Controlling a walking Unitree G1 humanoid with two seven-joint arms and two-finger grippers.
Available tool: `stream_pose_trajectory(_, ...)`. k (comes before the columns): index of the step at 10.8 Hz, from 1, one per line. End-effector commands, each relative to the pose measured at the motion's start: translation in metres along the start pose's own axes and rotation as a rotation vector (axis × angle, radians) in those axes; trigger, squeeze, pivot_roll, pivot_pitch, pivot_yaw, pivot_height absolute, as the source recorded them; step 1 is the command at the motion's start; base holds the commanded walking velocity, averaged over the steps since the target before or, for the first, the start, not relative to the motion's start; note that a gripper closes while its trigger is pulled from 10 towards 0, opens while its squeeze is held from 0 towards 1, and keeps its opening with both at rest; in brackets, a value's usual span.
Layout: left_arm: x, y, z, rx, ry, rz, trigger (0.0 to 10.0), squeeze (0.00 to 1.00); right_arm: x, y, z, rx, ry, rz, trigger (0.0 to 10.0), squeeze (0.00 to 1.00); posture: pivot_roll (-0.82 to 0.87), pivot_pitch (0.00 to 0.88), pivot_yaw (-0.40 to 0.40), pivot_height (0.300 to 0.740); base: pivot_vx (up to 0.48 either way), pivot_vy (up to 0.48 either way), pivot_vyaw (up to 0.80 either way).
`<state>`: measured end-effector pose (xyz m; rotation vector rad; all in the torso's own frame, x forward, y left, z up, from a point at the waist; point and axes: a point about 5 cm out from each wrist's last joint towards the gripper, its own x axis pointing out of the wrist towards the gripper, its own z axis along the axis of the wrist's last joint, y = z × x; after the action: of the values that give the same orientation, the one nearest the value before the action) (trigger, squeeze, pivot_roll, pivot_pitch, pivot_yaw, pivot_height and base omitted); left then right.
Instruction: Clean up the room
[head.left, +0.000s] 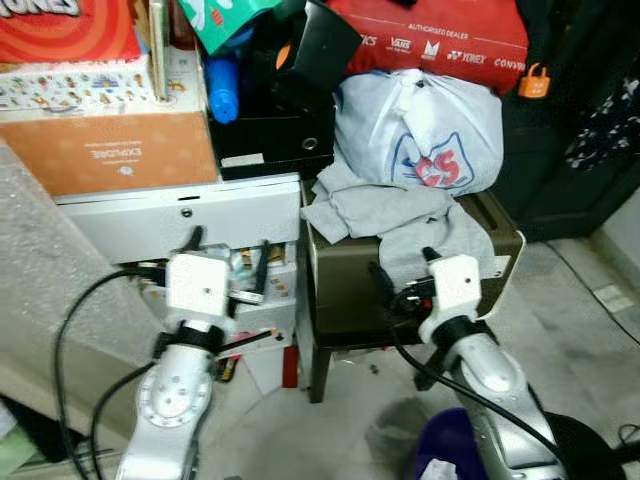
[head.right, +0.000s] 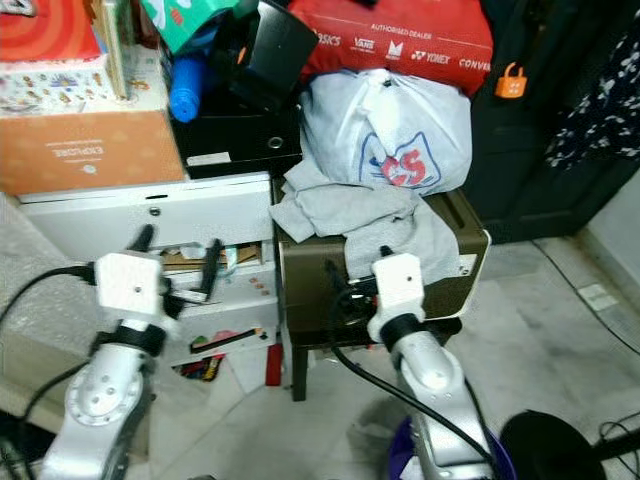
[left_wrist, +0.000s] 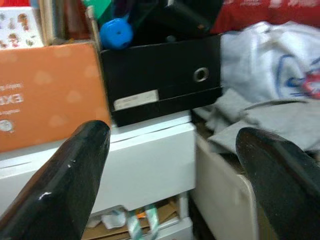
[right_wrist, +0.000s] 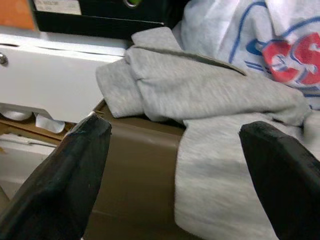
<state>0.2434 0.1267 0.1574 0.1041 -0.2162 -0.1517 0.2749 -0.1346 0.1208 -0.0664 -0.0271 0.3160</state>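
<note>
Black-fingered right hand (right_wrist: 175, 165): fingers spread wide apart, nothing between them, raised in front of the brown stool-like box (head.left: 345, 275).
Grey garment (right_wrist: 210, 100): straight ahead of the right hand and a little above it, bunched on the box's top with one flap hanging down the front face.
Long axis: the cloth runs across the box top, then drops toward the hand.
White plastic bag (head.left: 425, 130): sits on the back part of the garment, touching it, so a pull may drag the bag.
Left hand (left_wrist: 170, 180): fingers also apart and empty, facing the white drawer unit (head.left: 180, 225) beside the box.
Nearer arm: the right, by my judgement; the hanging flap is its closest hold.
</note>
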Motion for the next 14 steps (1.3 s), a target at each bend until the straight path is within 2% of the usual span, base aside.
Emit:
stream_pose_trajectory(1,-0.004,0.006,-0.004,0.021,0.019,0.006,10.0,0.00,0.002,0.003,0.005,-0.004,-0.021,0.014,10.0,0.00,-0.06,0.108,-0.062,0.740,0.000,0.000,0.80)
stream_pose_trajectory(6,0.001,0.009,-0.004,0.033,0.012,0.005,10.0,0.00,0.008,-0.001,0.003,-0.004,-0.023,-0.004,10.0,0.00,-0.06,0.080,-0.048,0.740,0.000,0.000,0.71)
stream_pose_trajectory(9,0.010,0.014,0.005,0.038,-0.041,0.030,10.0,0.00,0.016,-0.002,0.005,-0.011,-0.037,-0.002,10.0,0.00,-0.05,0.047,-0.054,0.740,0.000,0.000,0.17)
stream_pose_trajectory(10,0.010,0.018,0.005,0.043,-0.044,0.051,10.0,0.00,0.018,-0.003,0.005,-0.021,-0.042,-0.002,10.0,0.00,-0.05,0.034,-0.059,0.740,0.000,0.000,0.80)
stream_pose_trajectory(12,0.005,0.025,-0.004,0.062,-0.022,0.082,10.0,0.00,0.020,-0.007,0.000,-0.040,-0.037,-0.013,10.0,0.00,-0.03,0.007,-0.069,0.740,0.000,0.000,0.80)
stream_pose_trajectory(14,-0.012,0.038,-0.027,0.109,0.056,0.130,10.0,0.00,0.020,-0.017,-0.010,-0.061,-0.012,-0.039,10.0,0.00,-0.01,0.000,-0.063,0.740,0.000,0.000,0.79)
